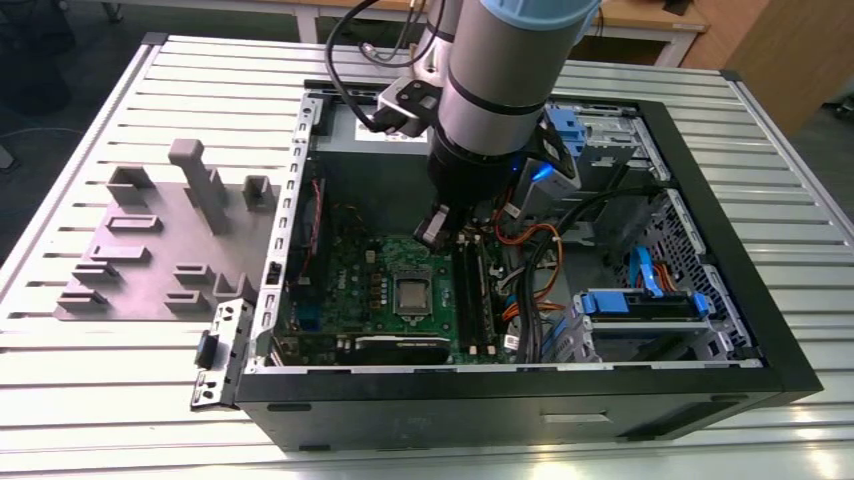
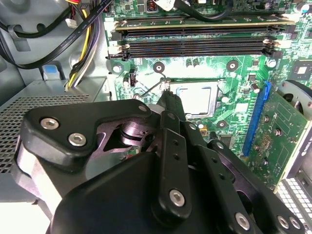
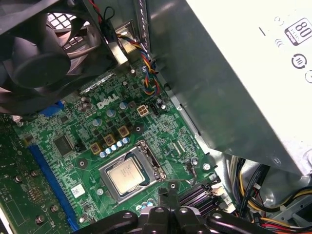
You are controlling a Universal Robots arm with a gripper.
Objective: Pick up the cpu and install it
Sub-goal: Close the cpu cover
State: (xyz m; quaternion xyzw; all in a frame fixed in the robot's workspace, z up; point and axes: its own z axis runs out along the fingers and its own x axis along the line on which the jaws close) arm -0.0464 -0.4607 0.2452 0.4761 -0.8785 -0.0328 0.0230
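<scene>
**Sitting in its socket, the cpu lies flat while the claw hangs just off its edge**

Lying level inside the silver socket frame [image 3: 130, 174], the cpu [image 3: 125, 175] shows its pale metal top in both wrist views, square with the frame's opening and clear of any tilt; in the second wrist view the cpu [image 2: 196, 99] appears as a bright square in the same recess. Judging from how flush it sits, the chip looks already dropped into place rather than waiting to be fetched. The frame stands on the green motherboard [image 3: 73, 161], and in the exterior view the cpu [image 1: 412, 293] reads as a grey square near the board's middle.

Just beside the socket, the claw [image 3: 171, 191] holds nothing; its dark fingertips meet in one narrow point, so I judge it closed and empty. That tip is near the frame's edge, apart from the chip itself, close to a thin wire lever [image 2: 151, 87] that runs along the socket's side. Whether the tip touches that lever cannot be told.

Farther from the socket, the long memory slots [image 2: 195, 44] run parallel to one side of it, and a blue slot [image 3: 48, 180] lies along the other. The whole board sits in an open computer case [image 1: 747, 340], laid on its side on the ribbed surface [image 1: 134, 400] so the arm [image 1: 501, 90] can reach down from above.
</scene>
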